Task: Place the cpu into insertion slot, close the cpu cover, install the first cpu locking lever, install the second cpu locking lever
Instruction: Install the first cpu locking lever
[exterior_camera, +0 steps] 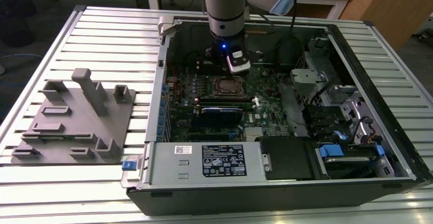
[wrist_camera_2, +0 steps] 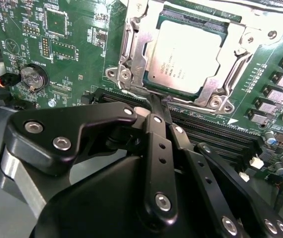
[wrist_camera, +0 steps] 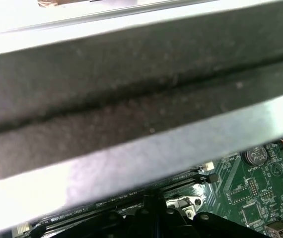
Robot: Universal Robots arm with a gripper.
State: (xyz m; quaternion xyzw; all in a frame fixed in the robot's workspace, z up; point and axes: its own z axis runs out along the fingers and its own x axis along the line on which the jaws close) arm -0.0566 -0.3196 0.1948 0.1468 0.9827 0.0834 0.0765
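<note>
Arm (exterior_camera: 226, 6) comes down near-vertical from the far side of the scene, wrist section grey w/ black collar and a small blue light lit. Hand (wrist_camera_2: 154, 101) hangs low at its end; in second wrist view black linkages converge, fingers (wrist_camera_2: 156, 129) pressed together, tips meeting w/ no gap.

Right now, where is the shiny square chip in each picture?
Exterior view: the chip sits in its socket mid-motherboard, just below the gripper.
Second wrist view: chip under the metal frame, beyond the gripper.
First wrist view: I can't find it.
Shared landmark: the round coin battery.
</note>
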